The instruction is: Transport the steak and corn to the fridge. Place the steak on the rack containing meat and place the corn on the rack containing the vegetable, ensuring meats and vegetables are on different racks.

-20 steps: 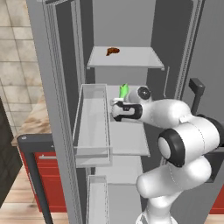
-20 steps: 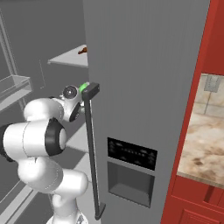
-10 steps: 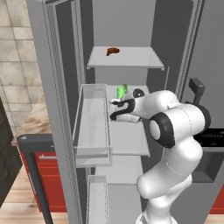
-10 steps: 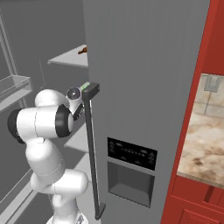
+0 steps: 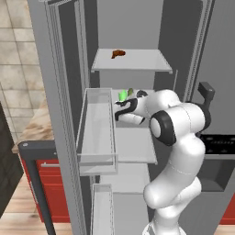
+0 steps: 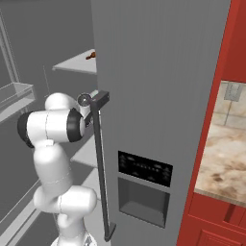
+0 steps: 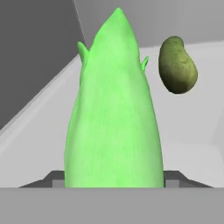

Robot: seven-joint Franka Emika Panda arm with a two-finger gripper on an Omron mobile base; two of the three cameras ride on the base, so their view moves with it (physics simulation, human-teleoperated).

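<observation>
End effector (image 5: pixel 120 106) closed on the corn (image 7: pixel 114 113), which is held point-forward between the two dark finger tips over the middle rack (image 5: pixel 133 143) inside the open fridge (image 6: pixel 163 72). The vegetable (image 7: pixel 177 64) is seen lying on that same pale shelf, just beyond and to one side of the cob's tip, apart from it. A piece of meat is seen resting on the upper rack (image 5: pixel 151 62), so meat and greens are already sorted onto different levels.

For a clean placement, the cob is judged best lowered until its underside meets the shelf before the fingers are parted, and set down beside the vegetable rather than on it, since a rounded cob released from a height may roll toward the shelf edge.

The corn is shown as a tapered, bright light-green husk with small leaf tips flaring near the top and a faintly streaked surface. The vegetable is a duller, mottled green oval. The racks are flat, smooth, pale grey panels.
</observation>
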